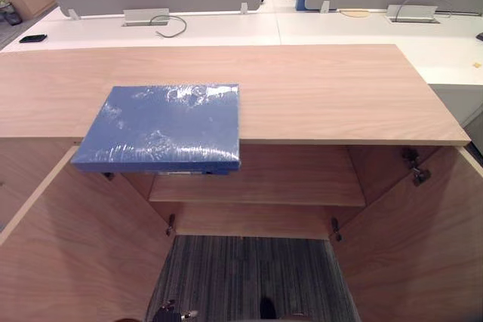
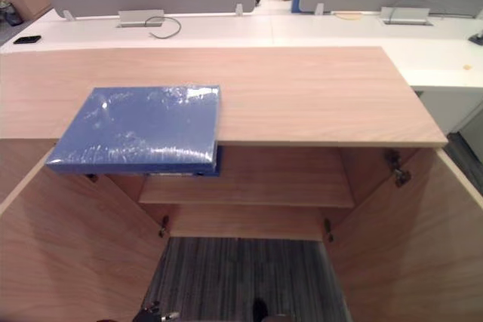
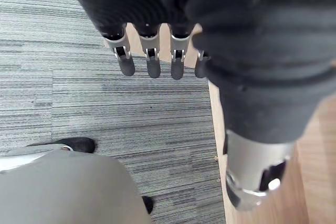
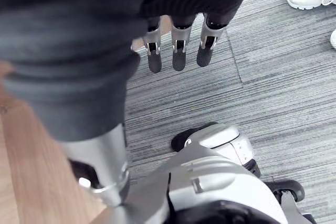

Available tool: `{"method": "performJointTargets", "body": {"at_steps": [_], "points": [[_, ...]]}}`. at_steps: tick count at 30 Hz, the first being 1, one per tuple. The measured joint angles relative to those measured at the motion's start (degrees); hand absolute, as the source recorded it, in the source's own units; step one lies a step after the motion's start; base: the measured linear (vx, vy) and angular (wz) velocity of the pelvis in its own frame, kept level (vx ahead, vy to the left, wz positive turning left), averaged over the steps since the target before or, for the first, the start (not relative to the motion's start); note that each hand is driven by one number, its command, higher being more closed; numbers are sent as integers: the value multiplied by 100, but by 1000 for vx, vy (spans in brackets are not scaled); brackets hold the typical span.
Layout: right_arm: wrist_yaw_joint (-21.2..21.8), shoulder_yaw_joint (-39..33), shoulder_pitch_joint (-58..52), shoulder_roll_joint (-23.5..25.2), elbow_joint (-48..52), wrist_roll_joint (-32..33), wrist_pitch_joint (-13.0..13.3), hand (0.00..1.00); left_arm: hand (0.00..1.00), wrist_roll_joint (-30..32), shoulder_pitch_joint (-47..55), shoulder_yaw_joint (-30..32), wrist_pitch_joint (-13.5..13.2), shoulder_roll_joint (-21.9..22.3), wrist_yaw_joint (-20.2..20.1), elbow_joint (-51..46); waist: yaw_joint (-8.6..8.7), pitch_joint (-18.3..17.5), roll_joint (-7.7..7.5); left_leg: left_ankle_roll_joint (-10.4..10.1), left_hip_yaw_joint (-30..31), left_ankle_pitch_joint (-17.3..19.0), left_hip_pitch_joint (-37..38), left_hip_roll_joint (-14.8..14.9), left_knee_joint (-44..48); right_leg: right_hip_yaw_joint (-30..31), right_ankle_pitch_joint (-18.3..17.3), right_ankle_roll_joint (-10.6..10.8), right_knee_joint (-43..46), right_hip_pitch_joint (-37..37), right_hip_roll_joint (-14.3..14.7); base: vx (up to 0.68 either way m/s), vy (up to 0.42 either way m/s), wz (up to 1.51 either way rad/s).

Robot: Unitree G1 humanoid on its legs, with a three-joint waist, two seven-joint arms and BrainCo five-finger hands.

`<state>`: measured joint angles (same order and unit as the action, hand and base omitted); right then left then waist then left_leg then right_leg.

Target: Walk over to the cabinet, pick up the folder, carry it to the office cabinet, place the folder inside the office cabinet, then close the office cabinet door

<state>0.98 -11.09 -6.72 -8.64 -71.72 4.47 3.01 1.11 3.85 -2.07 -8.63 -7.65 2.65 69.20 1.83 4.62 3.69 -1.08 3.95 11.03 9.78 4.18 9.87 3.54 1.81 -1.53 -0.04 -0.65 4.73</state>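
Wood cabinet top w/ blue folder overhanging edge; left hand, right hand fingers straight, empty.

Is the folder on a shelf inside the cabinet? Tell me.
No, the blue folder lies on the cabinet top, overhanging its front edge.

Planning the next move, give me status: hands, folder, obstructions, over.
Left robot hand open, down by the carpet; right robot hand likewise. Blue folder on cabinet top, overhanging the front edge, untouched. Both cabinet doors open, shelf in view.
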Motion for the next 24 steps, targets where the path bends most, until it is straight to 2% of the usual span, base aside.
{"method": "performJointTargets", "body": {"at_steps": [2, 3, 4, 5, 6, 7, 9, 10, 11, 12, 13, 15, 16, 19, 24], "points": [[-20, 133, 43, -13, 0, 5, 6, 0, 0, -237, -38, -269, -1, -86, -126, -26, -22, 6, -18, -146, -20, 87, -150, 2, 430, -13, -7, -7, -70, 107, -8, 24, -21, 8], [-28, 218, 63, -37, 1, 5, 15, 0, 0, -388, -59, -520, 3, -164, -204, -128, -24, 17, -36, -289, -46, 173, -324, 9, 899, -19, -19, -21, -106, 182, -36, -6, -2, 8], [-34, 339, 76, -64, -1, 11, 19, 0, 0, -666, -40, -955, 10, -318, -353, -406, -80, 55, -85, -512, -186, 196, -734, 27, 1981, -10, -40, -55, -126, 350, -75, -10, 17, 9], [-37, 391, 88, -79, -1, 10, 25, 0, 0, -829, -31, -1108, 12, -390, -448, -533, -122, 74, -111, -657, -276, 113, -897, 33, 2387, -12, -61, -84, -126, 432, -98, -6, 38, 7], [-27, 480, 113, -111, 1, 6, 29, 0, 0, -1031, 20, -1352, 11, -503, -557, -844, -179, 85, -117, -580, -540, 282, -1095, 154, 2919, -15, -90, -116, -122, 576, -135, 5, 52, 7], [-1, 627, 137, -143, 4, -4, 38, 0, 0, -1293, 115, -1553, 0, -564, -691, -1312, -208, 87, -118, -483, -776, 554, -1231, 288, 2992, -40, -107, -110, -124, 685, -168, -36, 66, 5], [85, 723, 268, -133, 14, -34, 71, 0, 0, -1675, 218, -1720, -47, -499, -917, -1943, -240, 88, -119, -437, -769, 523, -1294, 304, 2140, -85, -143, -47, -114, 712, -225, -49, 84, 6], [131, 896, 305, -170, 27, -141, 77, 0, 0, -1892, 290, -1811, -72, -389, -1077, -2215, -232, 67, -91, -400, -623, 196, -1267, 304, 1305, -131, -182, 23, -131, 704, -206, -28, 146, 17], [133, 900, 314, -153, 39, -148, 72, 0, 0, -2158, 306, -1825, -71, -337, -1226, -2341, -243, 52, -157, -240, -520, -78, -1240, 281, 925, -136, -234, 90, -153, 695, -218, -16, 161, 18], [140, 899, 313, -114, 54, -148, 73, 0, 0, -2244, 327, -1819, -72, -360, -1269, -2401, -237, 5, -183, -234, -526, -126, -1201, 204, 755, -139, -252, 121, -156, 662, -286, -5, 160, 16], [153, 896, 280, -37, 95, -146, 73, 0, 0, -2459, 359, -1816, -41, -421, -1336, -2414, -234, -10, -335, -176, -530, -282, -1087, 70, 390, -144, -265, 162, -152, 620, -405, 11, 109, 9], [161, 897, 220, -1, 118, -143, 69, 0, 0, -2881, 435, -1758, 3, -461, -1348, -2417, -230, -68, -427, -71, -546, -527, -924, -105, -151, -145, -284, 245, -151, 544, -564, 46, 125, 11], [173, 897, 191, -5, 118, -143, 67, 0, 0, -3095, 484, -1739, 29, -493, -1356, -2435, -231, -98, -409, -38, -552, -686, -829, -198, -468, -146, -291, 303, -153, 532, -648, 91, 128, 11], [176, 906, 179, -18, 109, -235, 65, 0, 0, -3473, 675, -1679, 38, -670, -1425, -2791, -227, -236, -407, 24, -533, -910, -744, -310, -846, -162, -291, 372, -149, 440, -738, 148, 89, 7], [181, 1120, 271, -49, 108, -372, 59, 0, 0, -3794, 788, -1627, 43, -707, -1453, -3149, -257, -271, -398, 35, -424, -923, -678, -406, -871, -180, -331, 435, -147, 527, -803, 120, 40, 9]]}}
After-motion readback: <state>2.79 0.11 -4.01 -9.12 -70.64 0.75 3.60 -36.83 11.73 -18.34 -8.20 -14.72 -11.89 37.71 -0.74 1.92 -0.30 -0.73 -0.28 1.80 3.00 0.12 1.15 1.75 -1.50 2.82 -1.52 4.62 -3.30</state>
